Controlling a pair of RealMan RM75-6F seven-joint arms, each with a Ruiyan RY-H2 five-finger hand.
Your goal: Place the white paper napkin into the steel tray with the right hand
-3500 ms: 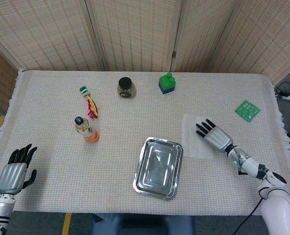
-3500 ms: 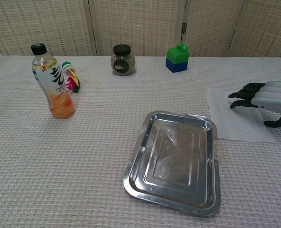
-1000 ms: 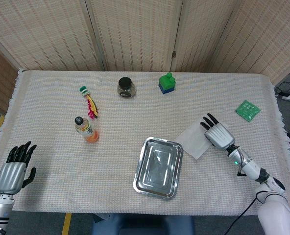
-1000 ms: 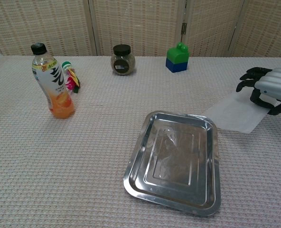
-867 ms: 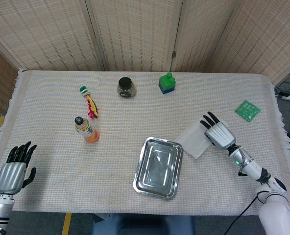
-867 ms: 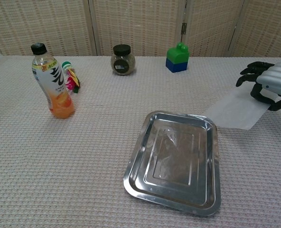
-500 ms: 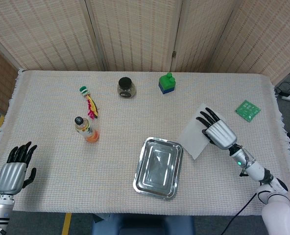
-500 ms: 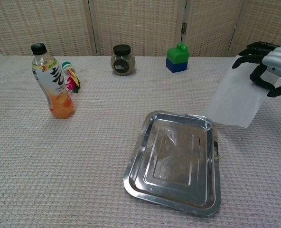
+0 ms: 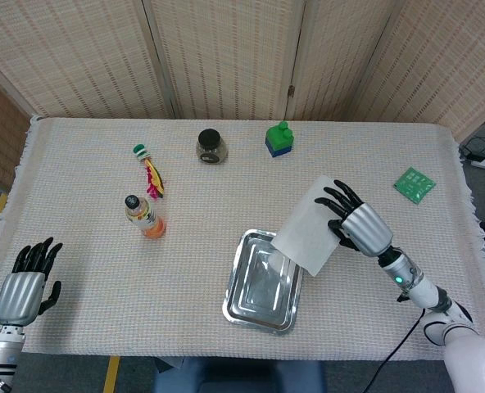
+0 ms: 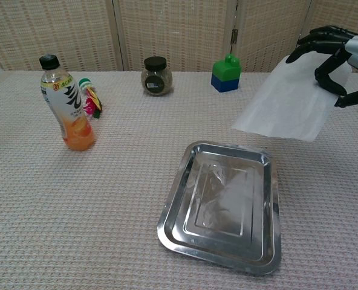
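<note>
We see the right robot hand [image 9: 359, 226] pinching the napkin [image 9: 310, 226] by its right edge, lifted off the surface [image 9: 87, 270] so the sheet hangs free toward the tray [image 9: 263, 282]. In the head view the napkin's lower left corner overlaps the tray's upper right rim, which we judge too little for a release there. The left robot hand [image 9: 23, 288], lower left, holds nothing, fingers apart. A bottle [image 9: 145, 216] stands well left of the tray.

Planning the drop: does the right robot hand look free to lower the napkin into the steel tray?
Probably yes. The right robot hand holds the napkin lifted beside the steel tray, nothing stands between.
</note>
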